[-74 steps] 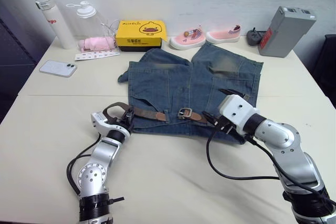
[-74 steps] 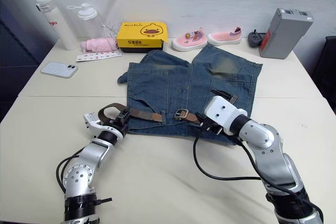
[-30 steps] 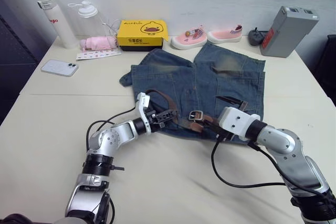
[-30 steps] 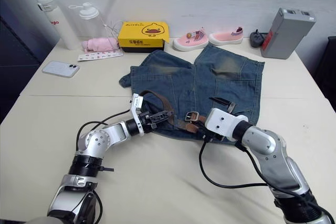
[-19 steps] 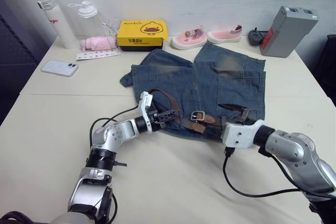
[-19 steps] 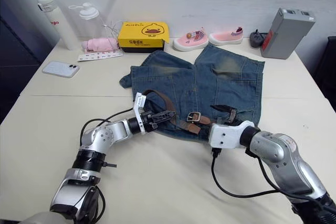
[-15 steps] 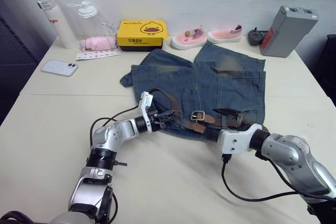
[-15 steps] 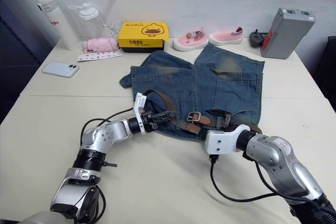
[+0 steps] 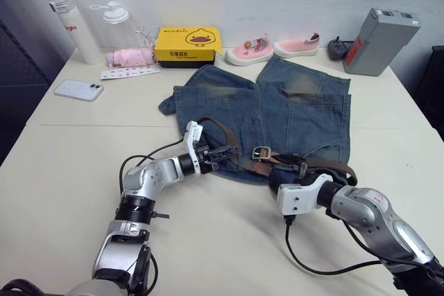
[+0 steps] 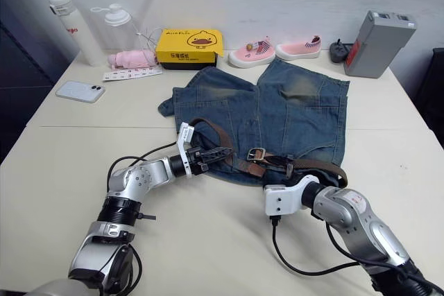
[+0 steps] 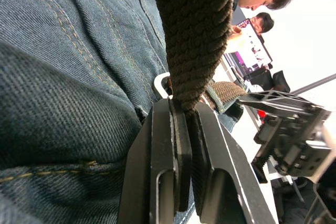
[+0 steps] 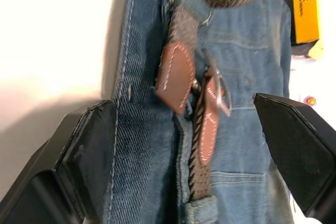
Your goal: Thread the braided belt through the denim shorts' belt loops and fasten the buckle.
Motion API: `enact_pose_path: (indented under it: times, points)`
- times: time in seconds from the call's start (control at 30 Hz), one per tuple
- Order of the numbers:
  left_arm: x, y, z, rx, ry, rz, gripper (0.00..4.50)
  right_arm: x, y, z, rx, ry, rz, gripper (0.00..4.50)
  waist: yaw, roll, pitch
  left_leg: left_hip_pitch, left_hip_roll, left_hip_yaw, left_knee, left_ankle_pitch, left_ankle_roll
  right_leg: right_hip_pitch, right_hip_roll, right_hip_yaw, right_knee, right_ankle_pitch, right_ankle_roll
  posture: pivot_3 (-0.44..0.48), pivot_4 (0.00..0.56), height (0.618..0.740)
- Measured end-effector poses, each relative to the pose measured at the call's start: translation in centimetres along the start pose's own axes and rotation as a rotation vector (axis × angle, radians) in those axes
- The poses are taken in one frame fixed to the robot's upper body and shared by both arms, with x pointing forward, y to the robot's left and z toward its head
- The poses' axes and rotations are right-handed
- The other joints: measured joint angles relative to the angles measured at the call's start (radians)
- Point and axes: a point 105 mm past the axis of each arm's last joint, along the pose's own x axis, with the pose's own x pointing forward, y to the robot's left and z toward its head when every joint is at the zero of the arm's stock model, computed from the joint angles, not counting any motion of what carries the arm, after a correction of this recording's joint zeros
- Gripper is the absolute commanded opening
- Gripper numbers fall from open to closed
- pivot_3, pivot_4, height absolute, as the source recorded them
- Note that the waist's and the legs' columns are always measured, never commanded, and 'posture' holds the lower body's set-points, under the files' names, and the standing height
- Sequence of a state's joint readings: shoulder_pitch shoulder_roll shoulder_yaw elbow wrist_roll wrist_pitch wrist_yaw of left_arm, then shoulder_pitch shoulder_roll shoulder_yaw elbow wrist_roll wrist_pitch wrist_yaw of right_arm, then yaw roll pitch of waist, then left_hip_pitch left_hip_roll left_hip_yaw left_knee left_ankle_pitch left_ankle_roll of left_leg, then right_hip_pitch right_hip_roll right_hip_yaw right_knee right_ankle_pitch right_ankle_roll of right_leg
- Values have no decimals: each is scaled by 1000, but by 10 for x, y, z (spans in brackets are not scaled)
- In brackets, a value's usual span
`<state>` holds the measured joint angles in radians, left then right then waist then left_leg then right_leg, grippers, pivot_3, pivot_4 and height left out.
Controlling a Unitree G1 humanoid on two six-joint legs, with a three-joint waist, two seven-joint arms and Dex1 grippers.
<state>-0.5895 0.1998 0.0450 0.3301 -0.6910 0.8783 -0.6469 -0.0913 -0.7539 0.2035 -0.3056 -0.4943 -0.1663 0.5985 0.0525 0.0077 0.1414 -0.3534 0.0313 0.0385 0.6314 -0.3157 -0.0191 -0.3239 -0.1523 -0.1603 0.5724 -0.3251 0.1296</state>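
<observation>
Denim shorts [image 9: 277, 116]: faded blue, spread flat in the middle of the cream surface [image 9: 62, 171], waistband toward the robot, legs pointing at the far wall.
Braided belt [image 9: 239, 161]: dark brown, lying along the waistband; one part arches up in a loop at the robot's left end, another curves round past the shorts' right edge.
Buckle [image 9: 261, 152]: silver, resting on the denim near the middle of the waistband, beside a tan leather tab [image 12: 176, 77].
Belt loops: one seems to cross the strap just below the buckle [image 12: 202, 203], though the wrist view is too close to be sure.
Left claw [image 9: 220, 150]: fingers [image 11: 178, 166] pressed together on the braided belt at the foot of its raised loop, over the waistband.
Right claw [image 12: 181, 150]: fingers [image 12: 84, 156] spread wide apart, the belt and its buckle between them, over the cloth; it sits at the near edge of the shorts, just right of the buckle.
Far edge: yellow box [image 9: 186, 43], two pink shoes [image 9: 272, 48], two bottles [image 9: 87, 27], a grey case [image 9: 380, 31]; a phone [image 9: 78, 89] lies left of the shorts.
</observation>
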Motion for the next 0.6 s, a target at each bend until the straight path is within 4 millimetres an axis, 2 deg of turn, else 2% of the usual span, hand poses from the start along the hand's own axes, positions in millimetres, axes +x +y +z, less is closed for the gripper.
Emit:
enact_pose_path:
  times: [0.2,0.3,0.37,0.4,0.47,0.6]
  points:
    - [-1,1,0,-6,-2,4,0,5,-1,2,-6,-8,-8,4430,-2,0,0,0,0,0,0,0,0,0,0,0,0,0,0,0,150,683]
    - [-1,1,1,-7,-3,5,0,9,-1,6,5,-24,-18,3738,-2,0,0,0,0,0,0,0,0,0,0,0,1,0,0,0,150,683]
    - [-1,1,0,-10,-1,4,0,10,-1,8,8,-32,-20,2828,-1,0,0,0,0,0,0,0,0,0,0,0,1,0,0,0,150,683]
    - [-1,1,0,-10,-1,4,0,10,-1,8,7,-33,-21,2147,-1,0,0,0,0,0,0,0,0,0,0,0,1,0,0,0,150,683]
    - [-1,1,0,-10,0,5,0,10,-2,8,6,-33,-21,1567,-1,0,0,0,0,0,0,0,0,0,0,0,1,0,0,0,150,683]
    - [-1,1,-1,-11,2,5,0,7,2,11,30,-42,2,1567,1,0,0,0,0,0,0,0,0,0,0,0,1,0,0,0,150,683]
